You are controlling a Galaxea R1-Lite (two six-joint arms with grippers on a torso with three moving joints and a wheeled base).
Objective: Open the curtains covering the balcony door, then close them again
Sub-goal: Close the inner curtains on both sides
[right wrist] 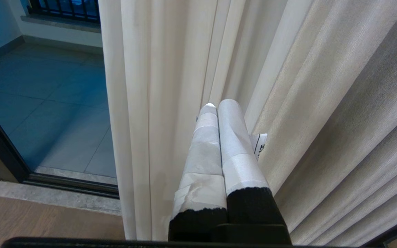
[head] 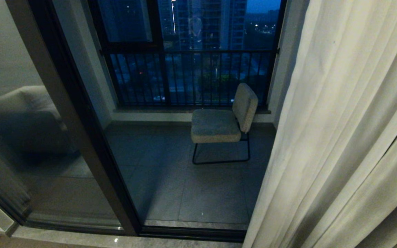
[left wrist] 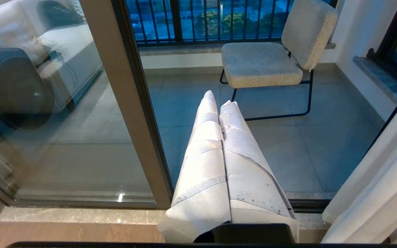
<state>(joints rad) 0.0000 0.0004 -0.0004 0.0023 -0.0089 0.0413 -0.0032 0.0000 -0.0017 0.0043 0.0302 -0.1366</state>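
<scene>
- The right end effector [right wrist: 217,103] is seen with its taped fingers [right wrist: 231,137] pressed together and nothing clamped between them; its tips are pointed into the folds of the curtain [right wrist: 171,69], and whether they touch the cloth cannot be told.
- The left end effector [left wrist: 219,98] is likewise closed and empty; it is aimed through the open doorway, clear of any fabric.
- In the head view neither arm is shown; the curtain [head: 343,137] is gathered on the right, and the door [head: 81,120] is uncovered, with the chair [head: 222,120] and railing [head: 191,77] visible beyond.
- A second panel is not clearly made out on the left.
- The opening is judged to be done on this side; the closing step is judged to be at hand.
- For the next move, the curtain's free edge would have to be caught by the right end effector, fingers parted first or used as a hook; it would then be drawn leftward across the glass.
</scene>
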